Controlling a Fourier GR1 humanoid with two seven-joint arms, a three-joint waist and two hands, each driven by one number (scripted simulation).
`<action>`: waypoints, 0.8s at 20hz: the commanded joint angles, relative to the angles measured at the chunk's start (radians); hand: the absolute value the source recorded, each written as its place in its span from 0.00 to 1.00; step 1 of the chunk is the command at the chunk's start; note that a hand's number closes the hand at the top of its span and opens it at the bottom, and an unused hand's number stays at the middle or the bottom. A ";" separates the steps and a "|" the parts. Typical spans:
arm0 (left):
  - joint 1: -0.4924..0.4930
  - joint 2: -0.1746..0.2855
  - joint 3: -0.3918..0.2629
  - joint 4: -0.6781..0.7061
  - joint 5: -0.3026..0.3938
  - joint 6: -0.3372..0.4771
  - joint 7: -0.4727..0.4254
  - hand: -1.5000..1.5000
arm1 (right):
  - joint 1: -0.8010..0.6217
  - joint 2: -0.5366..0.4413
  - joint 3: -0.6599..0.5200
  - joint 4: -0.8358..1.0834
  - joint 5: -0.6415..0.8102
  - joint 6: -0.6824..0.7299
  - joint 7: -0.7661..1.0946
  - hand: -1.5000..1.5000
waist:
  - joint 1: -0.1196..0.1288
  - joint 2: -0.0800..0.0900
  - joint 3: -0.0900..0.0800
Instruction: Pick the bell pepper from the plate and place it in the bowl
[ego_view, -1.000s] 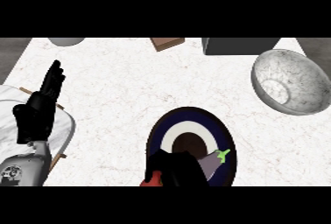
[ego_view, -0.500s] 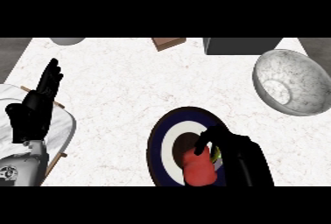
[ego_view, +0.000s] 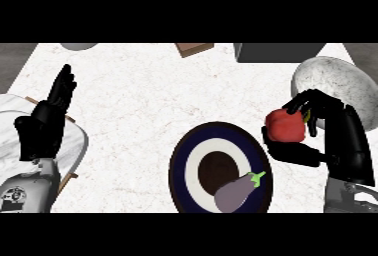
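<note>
The right hand (ego_view: 334, 131) is gripping the red bell pepper (ego_view: 286, 125); its fingers (ego_view: 316, 103) are curling over the pepper's far side and its thumb is wrapping under the near side, so the hand is clamped on it; the pepper is showing off the plate (ego_view: 181, 165), over the white counter (ego_view: 148, 100), between the plate's right rim and the near-left rim of the grey speckled bowl (ego_view: 341, 80), and it is not in the bowl. The pepper is looking roundish, a little longer up and down the view than across; its stem is not showing, so which way it is pointing cannot be told. A purple eggplant (ego_view: 238, 192) is lying on the plate's near right part, its green stem end pointing up and to the right. The left hand (ego_view: 46, 122) is resting at the view's left edge, fingers straight and pointing away, holding nothing; it is showing well apart from the plate.
</note>
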 joint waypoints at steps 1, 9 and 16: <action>-0.016 -0.002 0.009 0.021 0.001 -0.001 -0.010 0.50 | -0.057 -0.046 -0.190 0.185 -0.128 -0.058 -0.173 1.00 | 0.002 0.002 0.000; -0.008 0.020 0.038 0.022 0.028 -0.035 -0.026 0.50 | -0.113 -0.206 -0.334 0.536 -0.086 -0.132 -0.465 1.00 | 0.005 0.002 0.000; -0.026 -0.002 0.018 0.035 0.012 -0.025 -0.021 0.50 | -0.314 -0.331 -0.412 1.002 0.011 -0.270 -0.631 1.00 | 0.022 0.008 0.001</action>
